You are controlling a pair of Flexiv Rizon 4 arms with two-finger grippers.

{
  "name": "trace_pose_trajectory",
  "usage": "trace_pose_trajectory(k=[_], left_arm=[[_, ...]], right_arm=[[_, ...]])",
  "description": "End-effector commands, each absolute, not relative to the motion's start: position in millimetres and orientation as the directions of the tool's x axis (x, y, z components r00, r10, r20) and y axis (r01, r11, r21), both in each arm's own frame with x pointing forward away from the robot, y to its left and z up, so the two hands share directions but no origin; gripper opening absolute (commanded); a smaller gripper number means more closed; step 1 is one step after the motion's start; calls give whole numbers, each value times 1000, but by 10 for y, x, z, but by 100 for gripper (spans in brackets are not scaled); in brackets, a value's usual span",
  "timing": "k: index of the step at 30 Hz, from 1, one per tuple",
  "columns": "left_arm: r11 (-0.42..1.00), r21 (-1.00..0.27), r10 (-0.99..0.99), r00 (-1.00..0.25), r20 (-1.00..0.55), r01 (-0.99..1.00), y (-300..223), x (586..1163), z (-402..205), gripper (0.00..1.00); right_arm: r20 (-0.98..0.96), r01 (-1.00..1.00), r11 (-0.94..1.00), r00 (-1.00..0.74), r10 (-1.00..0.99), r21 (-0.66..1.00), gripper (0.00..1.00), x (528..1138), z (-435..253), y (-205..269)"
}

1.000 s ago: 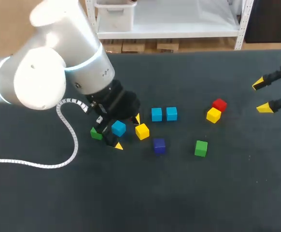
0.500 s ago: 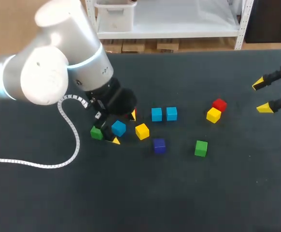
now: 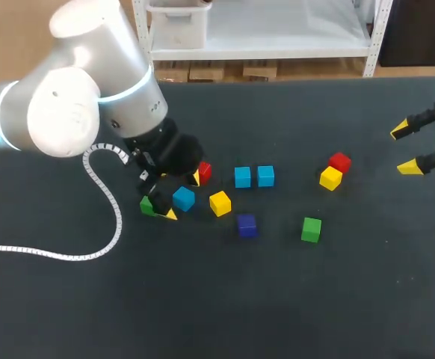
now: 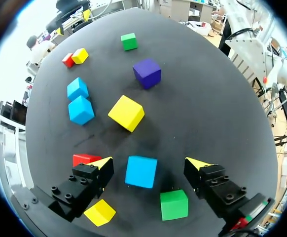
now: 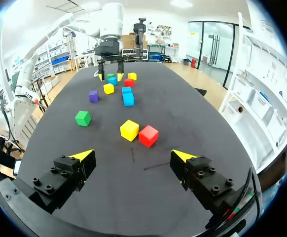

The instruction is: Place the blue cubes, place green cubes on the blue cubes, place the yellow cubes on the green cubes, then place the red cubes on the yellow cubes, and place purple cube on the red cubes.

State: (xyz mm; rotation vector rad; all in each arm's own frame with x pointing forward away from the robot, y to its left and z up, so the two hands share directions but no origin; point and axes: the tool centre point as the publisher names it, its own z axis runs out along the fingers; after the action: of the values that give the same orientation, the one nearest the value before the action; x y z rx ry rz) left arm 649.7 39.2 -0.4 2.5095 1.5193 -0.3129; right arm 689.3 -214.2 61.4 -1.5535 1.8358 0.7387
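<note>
My left gripper [image 4: 150, 163] is open and low over the table, a light blue cube [image 4: 141, 171] between its fingers with a gap on each side. Around it lie a green cube [image 4: 174, 204], a yellow cube [image 4: 99, 212] and a red cube [image 4: 86, 159]. In the head view the same blue cube [image 3: 183, 198] lies between the yellow tips, with the green cube [image 3: 148, 206] and red cube [image 3: 204, 171] beside them. Ahead lie a yellow cube [image 3: 219, 203], two blue cubes [image 3: 242, 176] side by side and a purple cube [image 3: 247, 224]. My right gripper [image 3: 404, 148] hangs open at the right edge.
A green cube [image 3: 311, 229] lies alone right of the purple one. A yellow cube [image 3: 330, 178] and a red cube [image 3: 340, 161] touch each other further right, ahead of my right gripper [image 5: 132, 156]. A white coiled cable [image 3: 105, 196] hangs from my left arm over the table's left side.
My left gripper has shifted left and a little back, so the blue cube now lies squarely between its fingers and the red cube shows beside it. The right arm has kept still.
</note>
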Motion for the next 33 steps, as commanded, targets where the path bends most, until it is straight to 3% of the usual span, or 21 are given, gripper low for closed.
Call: trace_pose_trajectory(k=[1, 2, 5, 8, 12, 26, 30, 33], left_arm=[[-457, 50, 849, 452, -274, 888, 408, 6559, -11, 89], [-457, 50, 849, 452, -273, 888, 412, 6566, -8, 93], [-461, 53, 846, 457, -274, 886, 415, 6573, -6, 94], [-474, 57, 839, 471, -273, 878, 415, 6580, -7, 81], [-501, 61, 824, 498, -270, 863, 412, 6601, -21, 73], [-554, 61, 795, 549, -258, 830, 422, 6669, -30, 67], [-550, 57, 797, 544, -263, 833, 408, 6659, -33, 50], [-555, 52, 794, 547, -266, 830, 400, 6651, -39, 48]], right_arm=[[-757, -988, 153, -119, -643, 26, 100, 6900, 609, -2140], [-757, -988, 153, -119, -643, 26, 100, 6900, 609, -2140], [-757, -988, 153, -119, -643, 26, 100, 6900, 609, -2140], [-757, -988, 153, -119, -643, 26, 100, 6900, 609, -2140], [-757, -988, 153, -119, -643, 26, 100, 6900, 609, -2140], [-757, -988, 153, -119, -643, 26, 100, 6900, 609, -2140], [-757, -988, 153, -119, -643, 26, 100, 6900, 609, -2140], [-757, -988, 153, -119, -643, 26, 100, 6900, 609, -2140]])
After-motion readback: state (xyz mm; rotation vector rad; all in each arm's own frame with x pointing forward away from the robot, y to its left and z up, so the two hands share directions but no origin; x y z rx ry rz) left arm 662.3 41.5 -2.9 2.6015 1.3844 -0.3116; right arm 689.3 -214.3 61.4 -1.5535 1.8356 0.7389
